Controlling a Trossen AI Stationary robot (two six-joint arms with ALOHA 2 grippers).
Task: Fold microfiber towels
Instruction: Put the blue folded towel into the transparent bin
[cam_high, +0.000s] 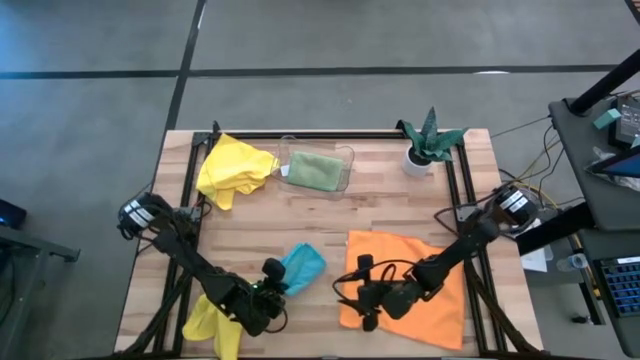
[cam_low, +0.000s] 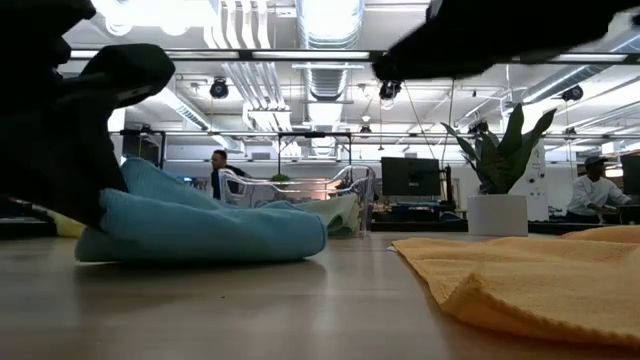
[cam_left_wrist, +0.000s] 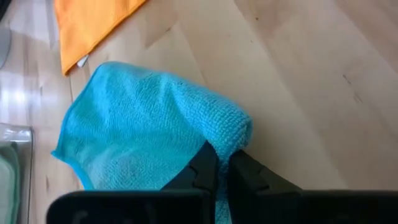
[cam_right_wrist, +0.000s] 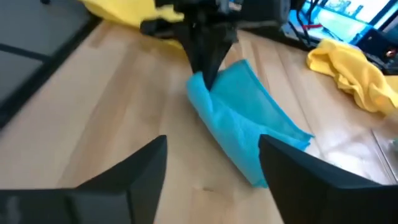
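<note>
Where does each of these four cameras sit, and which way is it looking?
High view: above the table, facing straight down; shows both arms, left gripper and right gripper.
Low view: at tabletop height, facing level across into the room; dark arm parts show at the top and left.
Left wrist view: on the left arm, facing its shut fingers pinching the blue towel.
Right wrist view: on the right arm, facing past its open fingers to the left gripper.
All four share the blue towel.

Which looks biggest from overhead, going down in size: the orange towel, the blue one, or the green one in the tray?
Seen in the high view:
1. Orange towel, spread flat, clearly largest.
2. Green towel and turquoise towel look about alike; both are folded or bunched, so no ranking between them.
</note>
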